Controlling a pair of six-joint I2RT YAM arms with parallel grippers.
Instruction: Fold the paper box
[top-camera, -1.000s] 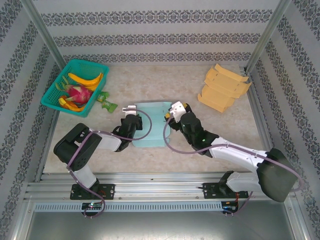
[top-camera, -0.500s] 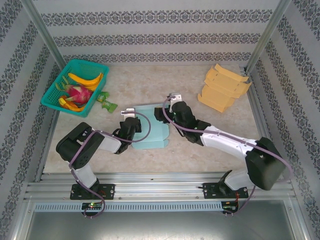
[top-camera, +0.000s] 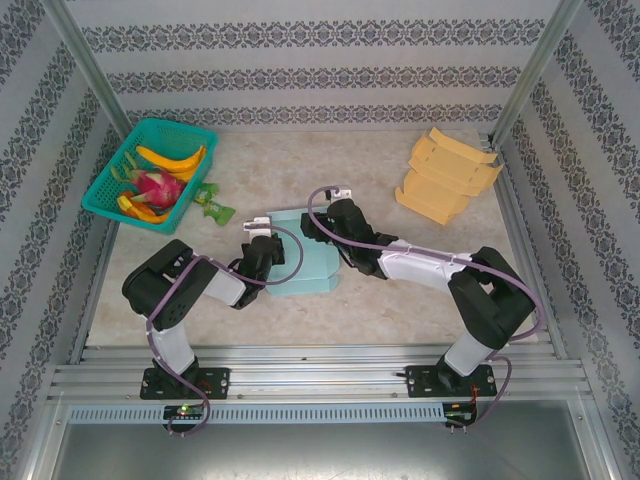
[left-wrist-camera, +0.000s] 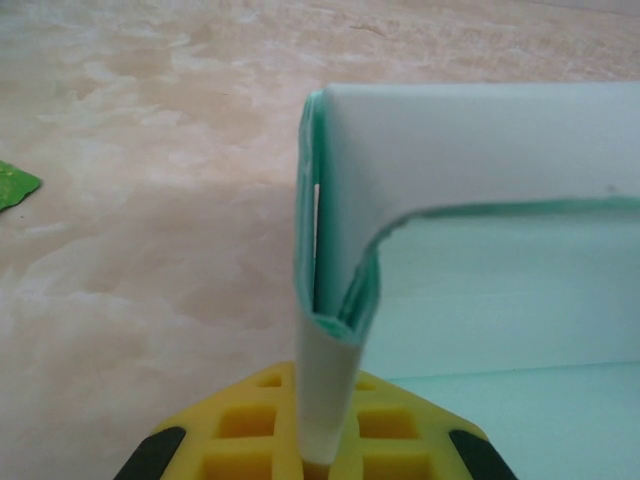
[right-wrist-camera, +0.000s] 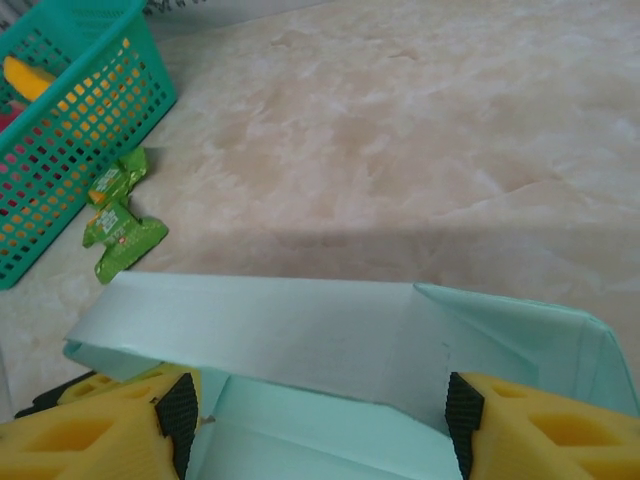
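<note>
**Side walls of the paper box going up, fold only partly made**

The pale teal paper box (top-camera: 305, 262) lay at the middle of the table (top-camera: 420, 310), a little toward its near edge. The left gripper (left-wrist-camera: 325, 445) was pinched narrow on the box's doubled-over left wall, which stood upright. The right gripper (right-wrist-camera: 318, 425) was spread wide at the box's far wall, which rose at a slant between its fingers with nothing clamped. This looked like the wall-raising step. Next, the right gripper probably needed to close on that far wall and tuck it at the corner while the left held firm.
</note>
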